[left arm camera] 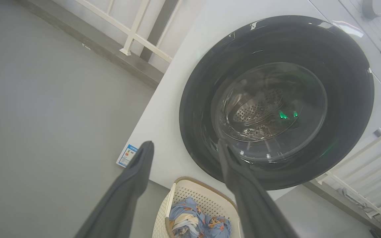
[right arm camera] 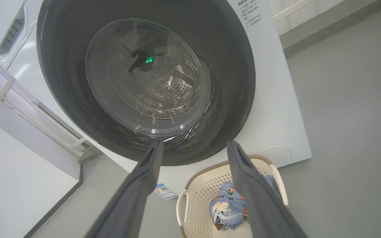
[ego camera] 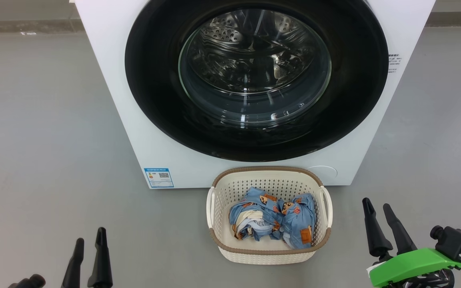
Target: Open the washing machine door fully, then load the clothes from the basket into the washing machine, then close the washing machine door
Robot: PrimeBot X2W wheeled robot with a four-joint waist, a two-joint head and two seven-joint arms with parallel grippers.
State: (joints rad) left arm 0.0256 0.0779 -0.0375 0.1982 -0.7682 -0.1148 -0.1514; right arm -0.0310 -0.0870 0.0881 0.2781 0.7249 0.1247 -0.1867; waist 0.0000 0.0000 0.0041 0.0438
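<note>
Opening the washing machine door [ego camera: 256, 76], shut at twelve o'clock above the basket [ego camera: 268, 170] of clothes [ego camera: 272, 218], seems the step in hand, so the left gripper [ego camera: 90, 235] at seven o'clock or the right gripper [ego camera: 376, 202] at four, both spread and empty, must reach its rim.

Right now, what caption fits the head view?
Cream plastic basket of light-blue clothes sits before the shut black-rimmed round door.

A white washing machine [ego camera: 162, 156] is seen, its door [ego camera: 254, 72] rimmed in glossy black around clear glass. The basket [ego camera: 254, 258] is shown in cream, edged in woven-look brown. Light-blue clothes [ego camera: 294, 220] are printed with orange-brown figures. A blue label [ego camera: 158, 177] and grey floor [ego camera: 34, 140] are noted.
</note>
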